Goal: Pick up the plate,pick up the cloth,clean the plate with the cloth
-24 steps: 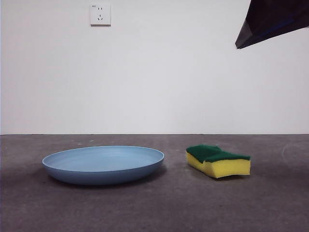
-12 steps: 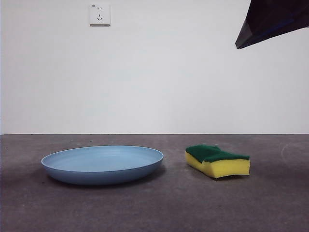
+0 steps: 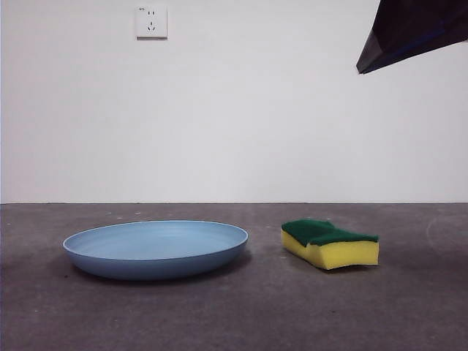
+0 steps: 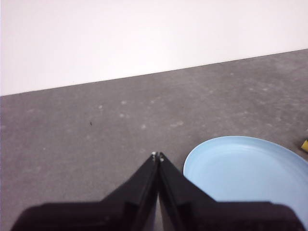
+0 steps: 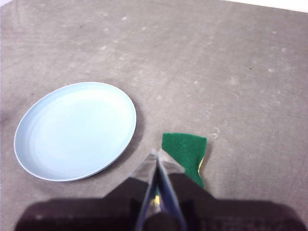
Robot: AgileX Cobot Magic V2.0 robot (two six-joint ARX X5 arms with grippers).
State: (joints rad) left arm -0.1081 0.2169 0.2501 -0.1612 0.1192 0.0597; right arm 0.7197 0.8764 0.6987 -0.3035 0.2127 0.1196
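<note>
So nothing's been picked up yet. The big dark grey matte table [image 3: 241,314] has both task things sitting flat on it. Biggest is the wide, shallow, round light-blue plastic-looking plate [image 3: 156,248], lying right way up. Just beside it but not touching is the small wavy-sided sponge, yellow foam w/ a dark green scouring top [image 3: 330,243], which is the "cloth" here, no real cloth around.

Handling guess: plate looks light and stiff, smooth so prob a bit slippery. The low raised rim is the only real place to pinch, and since it lies nearly flat on the table, a jaw has to slip under the edge. Sponge looks very light and squishy, grippy foam, so squeeze across the narrow wavy sides and it should give w/o slipping.

Tools: left gripper [image 4: 157,156] hangs above the table near the plate's edge, jaws pressed together tip to tip, holding nothing. Right gripper [image 5: 156,153] sits up over the sponge's near end, jaws also closed to a point, empty. In the front view only a black tip shows at a top corner [image 3: 413,33]; can't say from that view which arm it is.

Hard to see: the left wrist view cuts the plate off, the sponge is only a yellow sliver there, and the right jaws hide part of the sponge.
</note>
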